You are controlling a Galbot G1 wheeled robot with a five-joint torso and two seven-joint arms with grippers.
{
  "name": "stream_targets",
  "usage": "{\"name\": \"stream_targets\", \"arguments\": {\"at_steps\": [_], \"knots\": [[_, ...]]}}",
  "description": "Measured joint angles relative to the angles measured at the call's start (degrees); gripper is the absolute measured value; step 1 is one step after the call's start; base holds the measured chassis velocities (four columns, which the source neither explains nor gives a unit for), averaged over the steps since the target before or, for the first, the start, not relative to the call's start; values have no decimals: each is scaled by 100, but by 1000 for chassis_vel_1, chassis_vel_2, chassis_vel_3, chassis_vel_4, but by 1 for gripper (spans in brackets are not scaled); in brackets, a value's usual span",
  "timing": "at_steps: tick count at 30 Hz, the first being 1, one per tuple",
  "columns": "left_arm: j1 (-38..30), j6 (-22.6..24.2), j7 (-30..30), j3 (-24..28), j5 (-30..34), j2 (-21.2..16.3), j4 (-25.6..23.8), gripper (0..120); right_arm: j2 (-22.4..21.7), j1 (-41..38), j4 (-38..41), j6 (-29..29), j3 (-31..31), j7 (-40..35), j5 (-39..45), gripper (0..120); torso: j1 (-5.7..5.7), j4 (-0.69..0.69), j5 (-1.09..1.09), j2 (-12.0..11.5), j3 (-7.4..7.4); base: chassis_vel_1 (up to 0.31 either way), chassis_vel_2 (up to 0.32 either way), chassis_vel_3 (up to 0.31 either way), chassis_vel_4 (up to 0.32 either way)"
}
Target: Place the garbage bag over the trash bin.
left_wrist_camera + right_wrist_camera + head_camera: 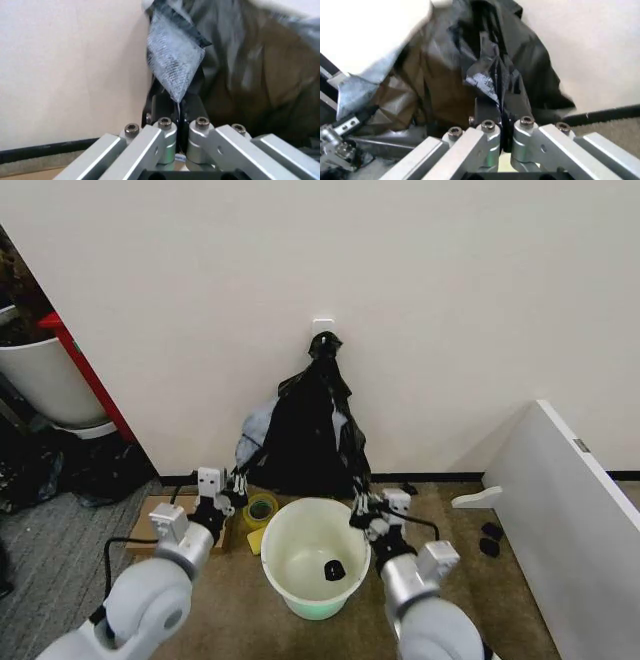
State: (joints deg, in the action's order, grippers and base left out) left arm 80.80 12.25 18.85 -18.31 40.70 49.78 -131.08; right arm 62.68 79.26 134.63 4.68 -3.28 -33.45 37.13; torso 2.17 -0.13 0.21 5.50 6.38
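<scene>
In the head view, the round white plastic trash bin [312,565] with a pale green base stands on the brown carpet floor [470,600] near the wall, a small dark object lying inside it. Behind it, the thin, glossy black plastic garbage bag [310,435] hangs as a dark drape from a white hook [323,328] on the cream wall [450,300], its lower edge stretched out to both sides. The left gripper [236,488] holds the bag's left corner beside the bin's rim, and the right gripper [362,508] holds the right corner just at the rim's far side. A yellow tape roll [261,508] lies on the floor left of the bin. The step in hand appears to be spreading the bag's mouth; next, I judge, both edges must be drawn forward and down over the rim together, keeping the opening wide.

In the left wrist view, the left gripper [178,108] has its fingers nearly closed, pinching a crinkled fold of the bag [175,63].

In the right wrist view, the right gripper [500,108] is likewise closed tight on a glossy black fold [485,80].
</scene>
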Motion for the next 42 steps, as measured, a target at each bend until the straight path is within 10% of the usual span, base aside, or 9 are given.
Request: {"name": "stream_targets", "arguments": {"at_steps": [15, 22, 42], "knots": [[652, -67, 33, -99, 90, 28, -1201, 0, -105, 272, 876, 393, 269, -332, 291, 0, 1, 0, 1, 0, 0, 0, 0, 0, 0], [686, 533, 567, -110, 657, -181, -1252, 0, -502, 195, 896, 1065, 555, -944, 1468, 0, 1, 1, 1, 0, 1, 0, 0, 0, 0], [571, 676, 683, -175, 1564, 54, -1230, 0, -621, 118, 874, 791, 982, -329, 1079, 0, 1, 1, 0, 0, 1, 0, 0, 0, 0]]}}
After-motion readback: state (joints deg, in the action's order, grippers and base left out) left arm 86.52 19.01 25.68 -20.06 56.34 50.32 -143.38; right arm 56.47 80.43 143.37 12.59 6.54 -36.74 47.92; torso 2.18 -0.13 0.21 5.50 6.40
